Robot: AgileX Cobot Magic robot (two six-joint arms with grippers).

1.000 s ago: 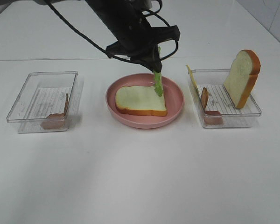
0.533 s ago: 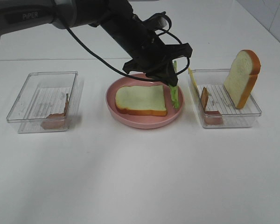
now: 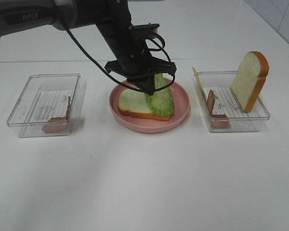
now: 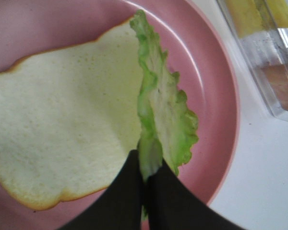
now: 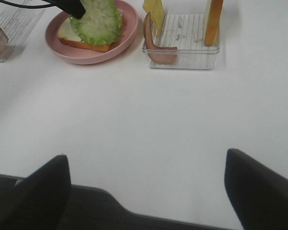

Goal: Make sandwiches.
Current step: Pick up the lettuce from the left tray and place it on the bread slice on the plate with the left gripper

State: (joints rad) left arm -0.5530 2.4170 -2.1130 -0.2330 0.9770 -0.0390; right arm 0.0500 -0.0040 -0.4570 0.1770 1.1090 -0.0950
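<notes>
On plate, mid-desk: bread slice, lettuce over its right part, one end pinched tight between left jaws; right jaws wide apart, holding nothing, above desk, well apart from plate

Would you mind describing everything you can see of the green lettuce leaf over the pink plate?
The lettuce leaf is a light green toy leaf with a ruffled, darker green rim and a paler middle; it looks like soft plastic. The left gripper, shut, pinches one end. From there the leaf spreads over the right part, as the high camera sees it, of the bread slice on the pink plate, apparently resting on it.
</notes>
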